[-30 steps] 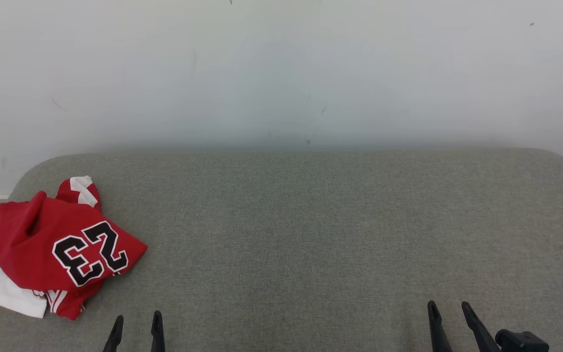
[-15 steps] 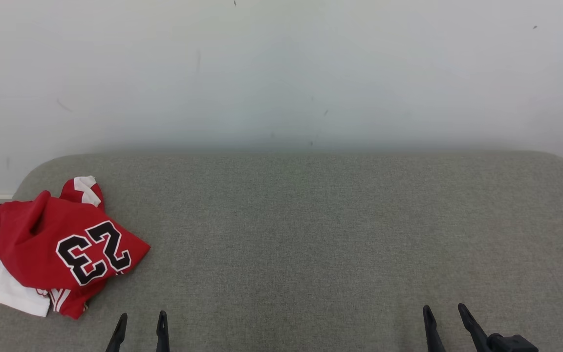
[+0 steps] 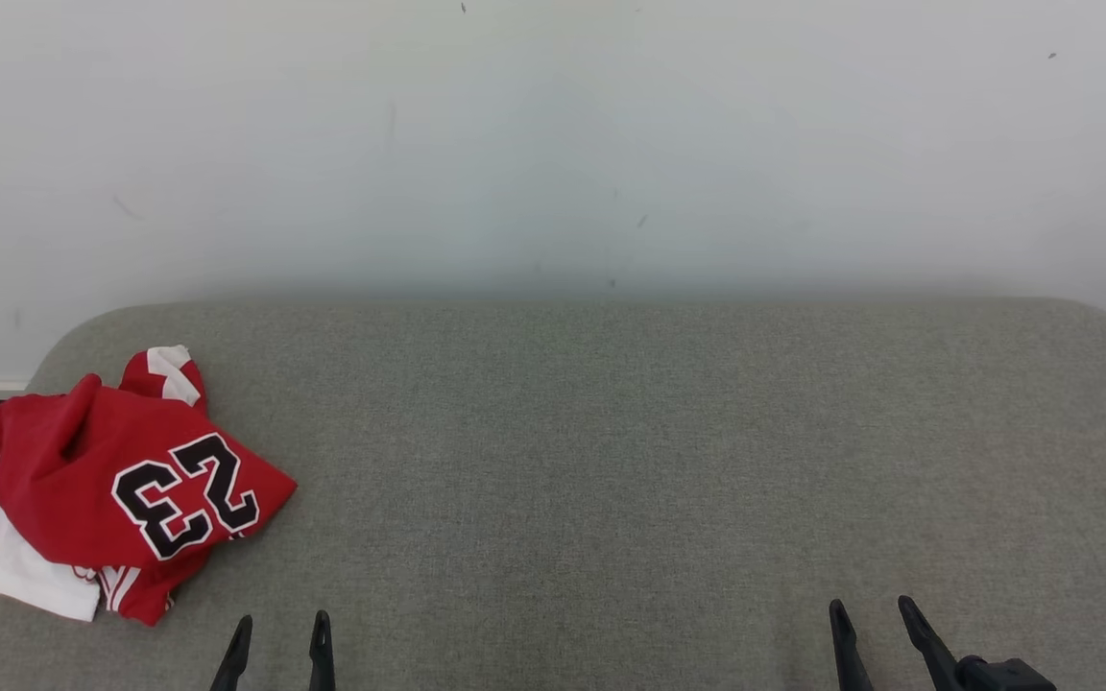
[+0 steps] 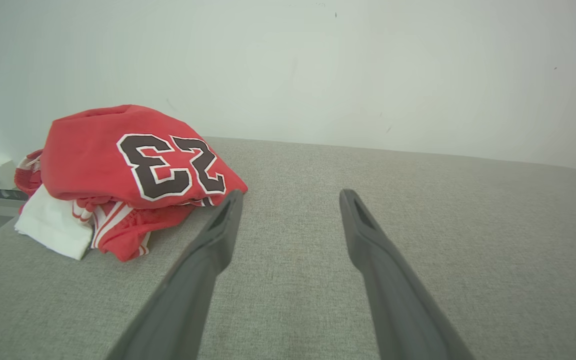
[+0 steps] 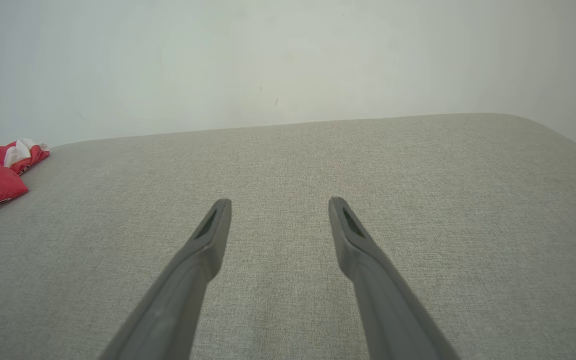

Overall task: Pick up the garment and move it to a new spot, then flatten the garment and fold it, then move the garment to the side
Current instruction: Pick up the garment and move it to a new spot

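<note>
Jersey (image 3: 121,480) lies crumpled at the left of the cushion (image 3: 611,461), untouched. Over the last second only the camera drifted slightly. Left fingers (image 3: 321,643) and right fingers (image 3: 841,643) stand spread wide, holding nothing, so pickup is yet to begin.

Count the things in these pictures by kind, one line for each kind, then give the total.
Garment, red, numbered 23: 1
Grippers: 2, the left gripper and the right gripper, both open
Grey padded surface: 1
Total: 4
</note>
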Available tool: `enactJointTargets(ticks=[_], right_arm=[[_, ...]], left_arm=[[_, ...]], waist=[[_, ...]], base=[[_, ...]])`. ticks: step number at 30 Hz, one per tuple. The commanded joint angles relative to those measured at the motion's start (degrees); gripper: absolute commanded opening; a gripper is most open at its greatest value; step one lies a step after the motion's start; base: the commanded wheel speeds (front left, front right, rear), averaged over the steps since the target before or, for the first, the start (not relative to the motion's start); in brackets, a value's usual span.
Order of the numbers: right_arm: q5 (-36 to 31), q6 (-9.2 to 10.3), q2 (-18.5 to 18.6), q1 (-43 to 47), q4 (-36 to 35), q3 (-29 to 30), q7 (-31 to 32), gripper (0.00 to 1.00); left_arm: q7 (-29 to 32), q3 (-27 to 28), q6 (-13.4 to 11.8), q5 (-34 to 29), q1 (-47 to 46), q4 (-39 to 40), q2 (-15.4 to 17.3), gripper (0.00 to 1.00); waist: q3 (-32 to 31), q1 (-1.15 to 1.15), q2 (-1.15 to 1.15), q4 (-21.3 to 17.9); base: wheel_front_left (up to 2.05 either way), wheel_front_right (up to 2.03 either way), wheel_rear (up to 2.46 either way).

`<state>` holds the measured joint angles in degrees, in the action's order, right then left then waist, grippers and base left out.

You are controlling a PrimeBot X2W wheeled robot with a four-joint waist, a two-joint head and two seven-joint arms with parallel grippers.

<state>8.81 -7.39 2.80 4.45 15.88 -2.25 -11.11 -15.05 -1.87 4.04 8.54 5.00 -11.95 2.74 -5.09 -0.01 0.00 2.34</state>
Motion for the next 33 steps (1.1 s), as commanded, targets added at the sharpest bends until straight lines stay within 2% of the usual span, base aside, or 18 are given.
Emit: enactJointTargets(ticks=[1,6,11,27,33], right_arm=[[-0.57,-0.19,0.15,0.11,0.11,0.07,-0.23,1.0],[-0.6,-0.19,0.15,0.48,-0.28,0.36,-0.27,1.0],[-0.45,-0.19,0.13,0.74,-0.7,0.36,-0.5,1.0],[2.22,-0.19,0.13,0.43,0.42,-2.3,-2.1,1.0],[2.01,-0.19,0.13,-0.92,1.06,-3.91,-2.44,1.0]], left_arm=[[-0.2,-0.14,-0.19,-0.28,0.78,0.14,0.26,1.0],[-0.2,-0.03,-0.45,0.28,0.39,0.23,0.26,1.0],[-0.2,0.47,0.11,-0.31,0.03,0.63,0.26,1.0],[-0.2,3.66,0.87,-1.81,2.19,1.33,1.01,1.0],[-0.2,5.55,0.62,-0.98,2.94,2.25,0.92,1.0]], waist=[[0.09,0.01,0.0,0.14],[0.27,0.01,0.0,1.17],[0.04,0.01,0.0,4.5],[-0.42,0.01,0.0,20.99],[0.87,0.01,0.0,24.85]], base=[[0.0,0.0,0.0],[0.0,0.0,0.0],[0.0,0.0,0.0],[0.0,0.0,0.0],[0.0,0.0,0.0]])
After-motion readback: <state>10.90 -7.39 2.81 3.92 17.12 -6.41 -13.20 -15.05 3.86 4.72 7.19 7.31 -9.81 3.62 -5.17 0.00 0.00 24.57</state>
